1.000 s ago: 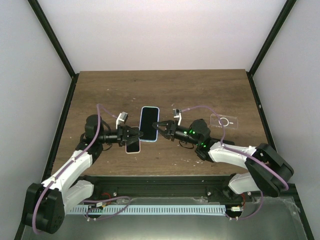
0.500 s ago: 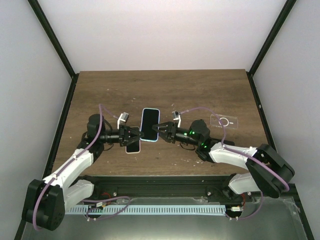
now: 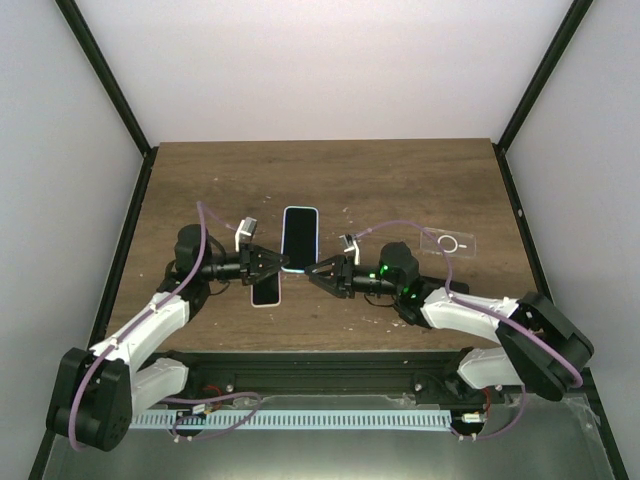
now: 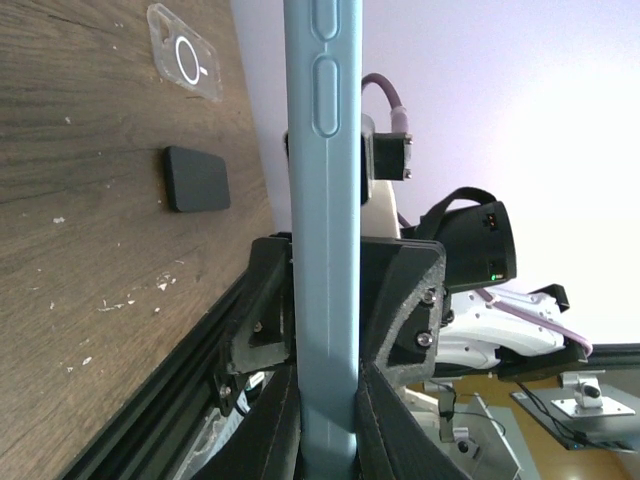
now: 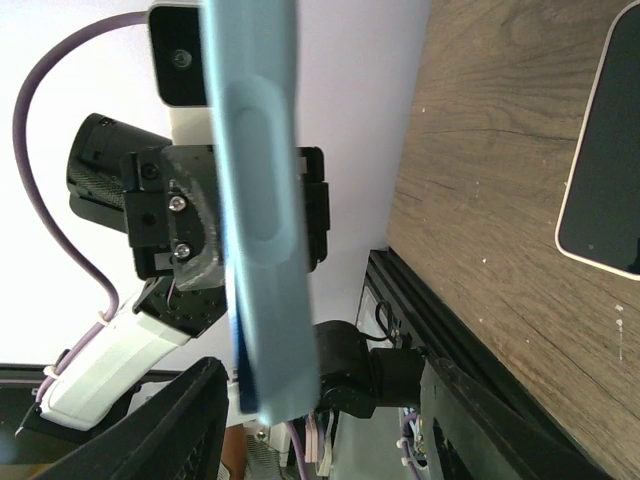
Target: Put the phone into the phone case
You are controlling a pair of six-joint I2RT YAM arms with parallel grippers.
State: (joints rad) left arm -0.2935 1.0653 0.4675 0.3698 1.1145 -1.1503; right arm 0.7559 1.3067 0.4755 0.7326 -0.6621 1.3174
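A light blue phone case (image 3: 299, 235) with a dark face hangs above the table's middle. My left gripper (image 3: 278, 267) is shut on its near left corner. In the left wrist view the case's edge (image 4: 325, 200) runs up from between the clamped fingers (image 4: 385, 420). I cannot tell whether anything sits inside it. My right gripper (image 3: 314, 273) stands open just right of that corner; the blue edge (image 5: 255, 200) passes between its spread fingers without touching. A black-screened, white-rimmed phone (image 3: 265, 293) lies flat on the wood below the left gripper, also in the right wrist view (image 5: 610, 190).
A clear plate with a white ring (image 3: 449, 243) lies at the right of the table, also in the left wrist view (image 4: 183, 52). A small dark rectangular pad (image 4: 197, 178) lies on the wood nearer to me. Black frame posts stand at both table sides.
My right gripper has opened, let go of the blue case and drawn back slightly. The left gripper has closed tighter on the case and carried it a little farther from me.
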